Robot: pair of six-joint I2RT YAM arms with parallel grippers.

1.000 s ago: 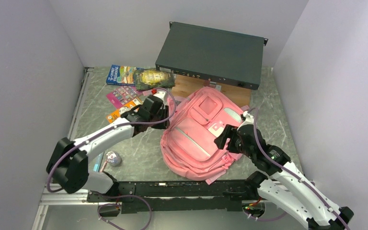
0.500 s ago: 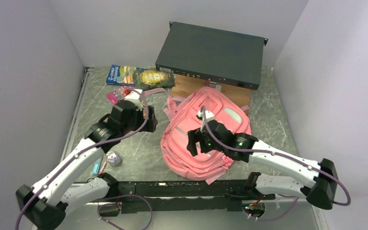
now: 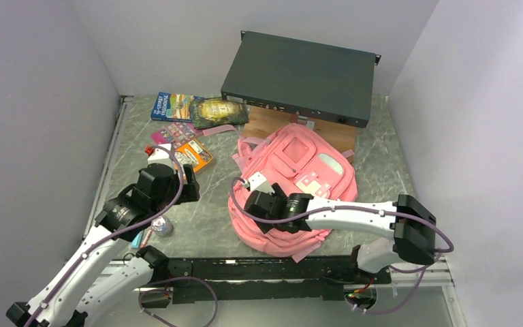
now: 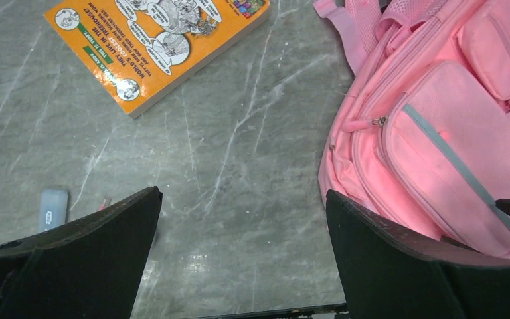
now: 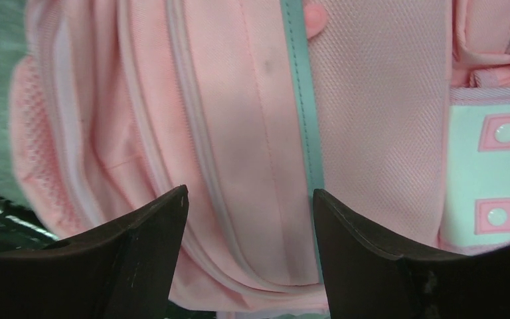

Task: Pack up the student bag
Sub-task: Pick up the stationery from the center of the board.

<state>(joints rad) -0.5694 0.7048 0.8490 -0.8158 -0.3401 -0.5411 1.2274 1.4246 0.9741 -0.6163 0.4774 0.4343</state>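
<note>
Large soft pink fabric student bag (image 3: 298,158) is overhung by right gripper (image 5: 250,199), fingers spread and empty; left gripper (image 4: 242,206) is held alongside, likewise spread.

We are reading upside-down print on the orange book (image 4: 153,53), which is lying at the far left in the left wrist view. Its small green tags seem to be saying "THIS IS TERRY" and "THIS IS ANDY", and dark lines are starting "THEY LIVE IN THE WORLD'S"; the rest is blurring out. From above, the blue book (image 3: 170,107) at the far left is showing a title too small to read.
</note>
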